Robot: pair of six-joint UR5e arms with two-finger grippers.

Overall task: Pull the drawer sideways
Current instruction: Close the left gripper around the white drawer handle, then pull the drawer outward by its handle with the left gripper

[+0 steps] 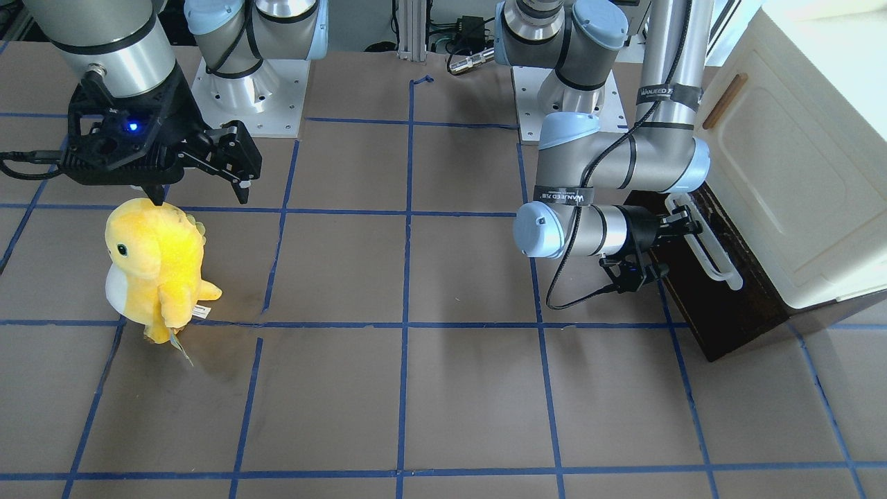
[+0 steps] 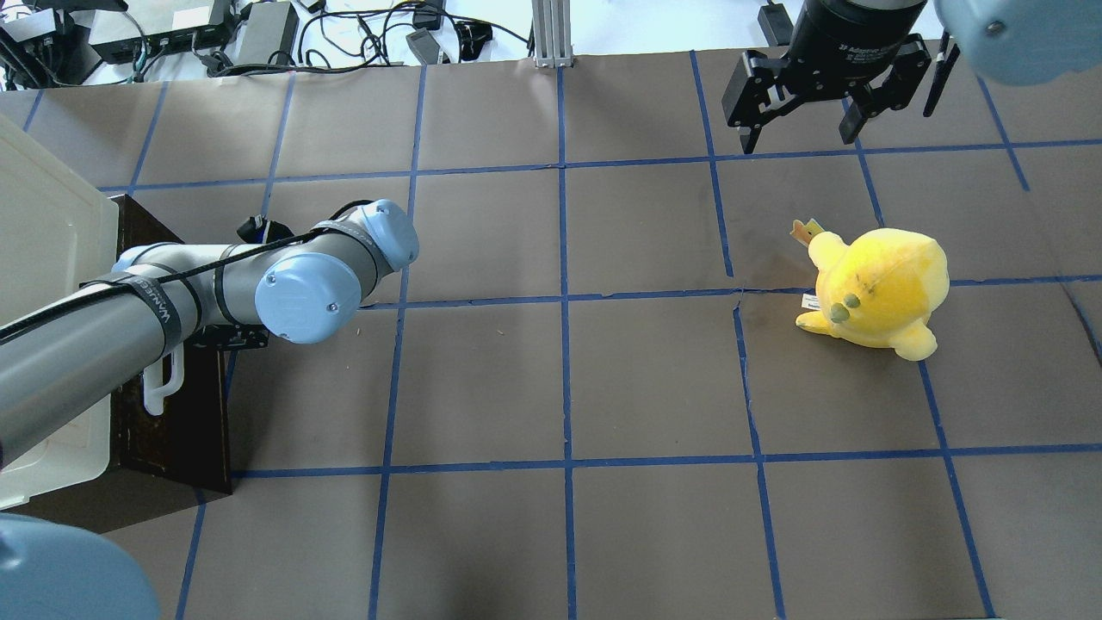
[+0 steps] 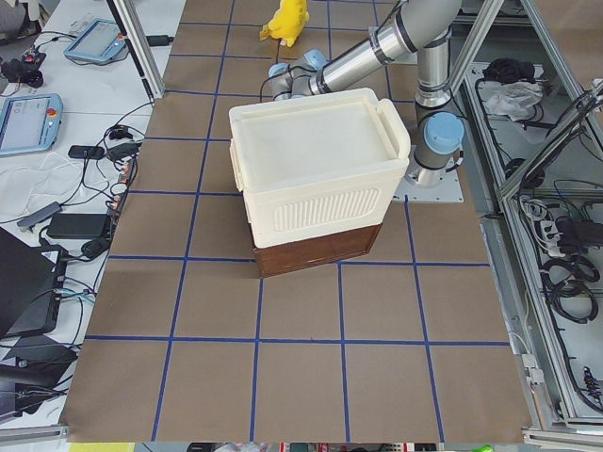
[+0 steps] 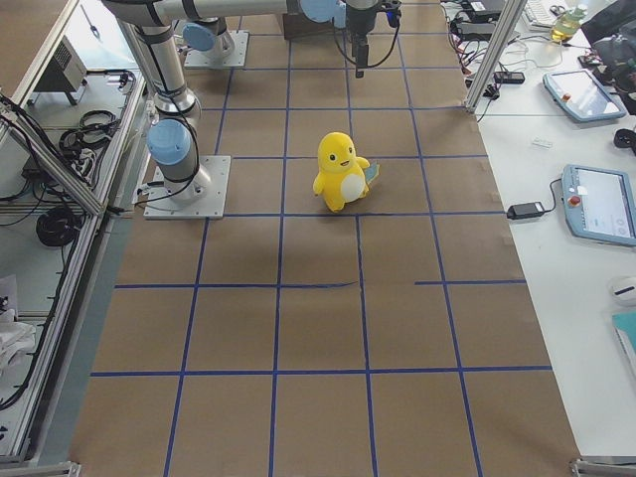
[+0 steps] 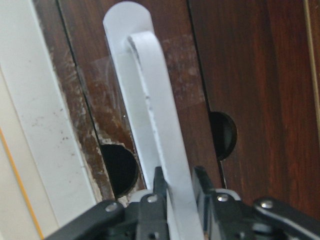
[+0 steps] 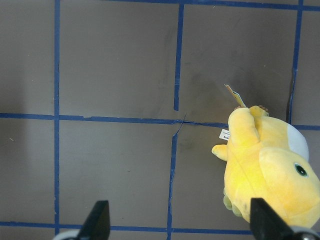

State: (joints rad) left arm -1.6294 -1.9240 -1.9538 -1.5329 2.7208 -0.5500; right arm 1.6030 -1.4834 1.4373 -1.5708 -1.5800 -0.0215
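The drawer's dark brown front (image 1: 721, 312) sits at the foot of the cream-white cabinet (image 1: 797, 173), with no pale sides or inner floor showing. My left gripper (image 1: 682, 223) is shut on the long white bar handle (image 1: 717, 260) near its far end. In the left wrist view the gripper (image 5: 177, 175) has a finger on each side of the handle (image 5: 147, 95). In the overhead view the left arm hides the gripper; the handle's end (image 2: 164, 383) and the drawer front (image 2: 185, 422) show. My right gripper (image 2: 796, 138) hangs open and empty above the table.
A yellow plush toy (image 1: 156, 263) stands on the table below the right gripper, and shows in the overhead view (image 2: 878, 288) and right wrist view (image 6: 270, 175). The brown table surface (image 1: 416, 388) carries a blue tape grid. The cabinet has a small brown handle (image 1: 724, 100).
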